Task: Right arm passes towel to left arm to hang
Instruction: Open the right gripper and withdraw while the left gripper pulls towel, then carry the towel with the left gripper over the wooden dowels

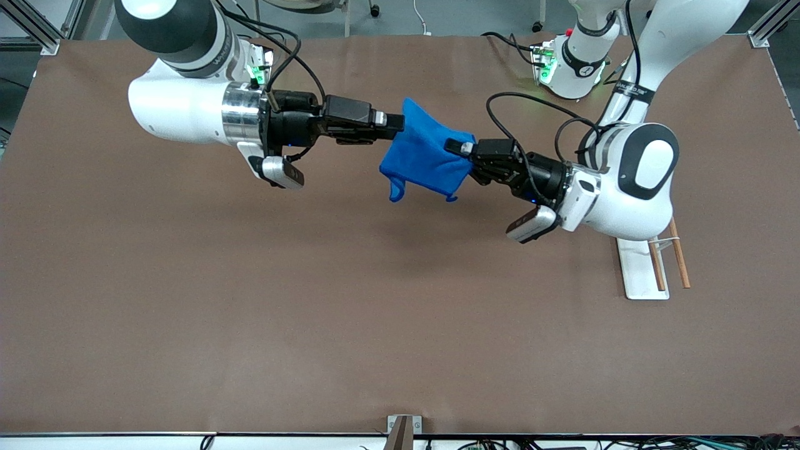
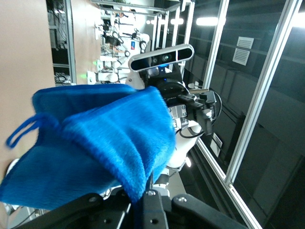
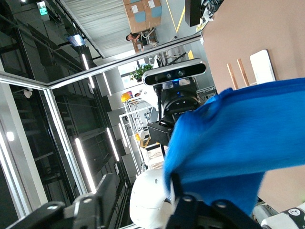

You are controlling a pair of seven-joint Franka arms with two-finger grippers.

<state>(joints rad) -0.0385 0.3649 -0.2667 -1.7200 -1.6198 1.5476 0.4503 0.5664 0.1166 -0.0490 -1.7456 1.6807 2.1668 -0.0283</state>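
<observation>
Front view: the blue towel (image 1: pixel 425 153) is held up in the air over the middle of the brown counter (image 1: pixel 250 300). It is held from one end only. The right tool (image 1: pixel 400 125) is opening at one edge of the towel, and the left tool (image 1: pixel 459 149) is closed on the other edge. The cloth is between the two tools and hangs down a little, with two corners drooping. A small loop (image 1: pixel 396 189) is seen at one drooping corner. A faint shadow is cast on the counter under the towel.

A white stand with two wooden rods (image 1: pixel 650 265) is seen on the counter at the left arm's end, nearer to the front camera than the left tool.

In the left wrist view, the towel (image 2: pixel 105 143) is bunched up close, and the loop (image 2: pixel 21 131) sticks out from it.
</observation>
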